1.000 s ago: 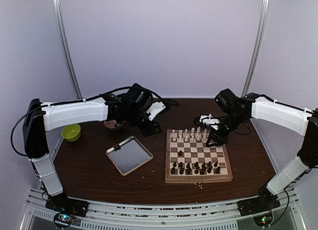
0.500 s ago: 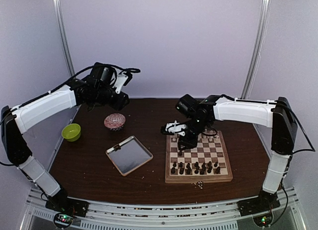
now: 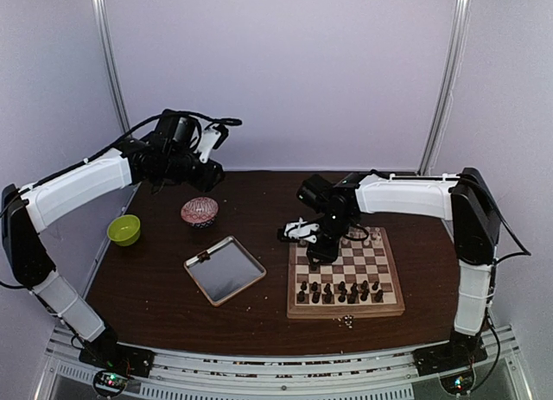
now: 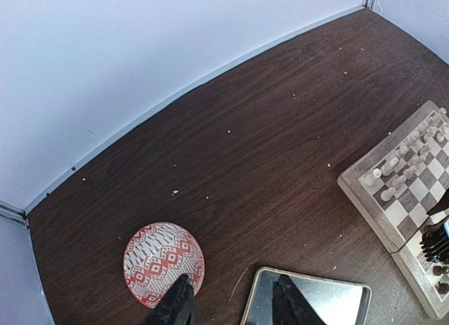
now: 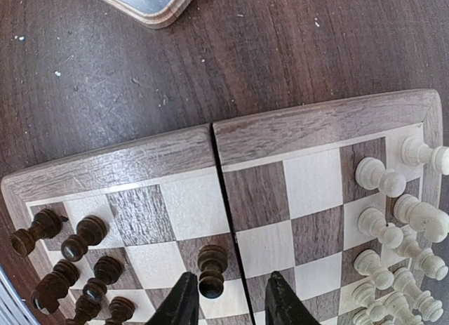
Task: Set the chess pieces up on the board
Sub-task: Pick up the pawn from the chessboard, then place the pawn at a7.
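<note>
The board (image 3: 346, 312) lies flat toward the near right corner of the worktop. The dark chess pieces (image 3: 341, 291) stand in two rows along the board's near side. The cream chess pieces (image 5: 393, 220) stand along its far side, partly hidden by the right arm in the top view.

One dark pawn (image 5: 210, 269) stands alone on a square by the board's left rim, apart from both sets.

The right gripper (image 5: 228, 300) is low over that left rim. Its jaws are parted and straddle the lone pawn, with a gap visible on each side.

The left gripper (image 4: 231, 305) hangs raised over the far left part of the worktop. Its jaws are parted and hold nothing.

Below it sits a red-patterned bowl (image 4: 163, 262). A green bowl (image 3: 123, 230) rests near the left edge. A silver tray (image 3: 226, 270) lies between the bowls and the board, at mid-worktop left of centre. Small beads (image 3: 346, 321) lie just off the board's near rim.
</note>
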Motion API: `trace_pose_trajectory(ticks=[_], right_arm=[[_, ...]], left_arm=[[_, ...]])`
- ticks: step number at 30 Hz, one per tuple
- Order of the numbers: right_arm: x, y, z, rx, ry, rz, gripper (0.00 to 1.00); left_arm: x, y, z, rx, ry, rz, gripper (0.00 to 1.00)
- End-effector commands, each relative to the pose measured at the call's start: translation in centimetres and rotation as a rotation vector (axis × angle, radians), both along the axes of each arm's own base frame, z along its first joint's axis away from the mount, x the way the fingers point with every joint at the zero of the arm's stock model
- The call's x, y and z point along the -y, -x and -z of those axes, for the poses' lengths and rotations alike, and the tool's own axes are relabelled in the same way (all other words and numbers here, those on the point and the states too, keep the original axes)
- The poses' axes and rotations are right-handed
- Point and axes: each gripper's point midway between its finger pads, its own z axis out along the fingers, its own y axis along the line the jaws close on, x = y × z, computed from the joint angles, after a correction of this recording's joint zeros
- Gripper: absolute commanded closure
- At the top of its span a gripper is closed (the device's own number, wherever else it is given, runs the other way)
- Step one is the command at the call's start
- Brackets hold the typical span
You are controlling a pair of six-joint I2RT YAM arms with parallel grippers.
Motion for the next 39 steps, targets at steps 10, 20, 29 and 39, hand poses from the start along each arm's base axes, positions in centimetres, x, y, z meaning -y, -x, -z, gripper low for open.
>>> trace_pose_trajectory(ticks=[10,20,29,39], right_arm=[[-0.3,1.0,0.7,-0.068,0.009,-0.019,0.79],[0.0,1.1,0.2,-0.070,0.008,-0.012,0.87],[4.4,0.1,-2.6,-0.020,-0.016,0.081,0.90],[14.6,2.5,-2.6,-0.010,0.053,0.226,0.89]], left_arm=[[1.2,-0.5,0.3,-0.015,0.034,0.024,0.59],[1.5,-0.3,0.3,-0.022,0.043,0.036,0.59],[1.5,-0.2,0.6,-0.029,0.039,0.042,0.59],[2.2,-0.2,1.6,-0.062,0.045,0.065,0.59]])
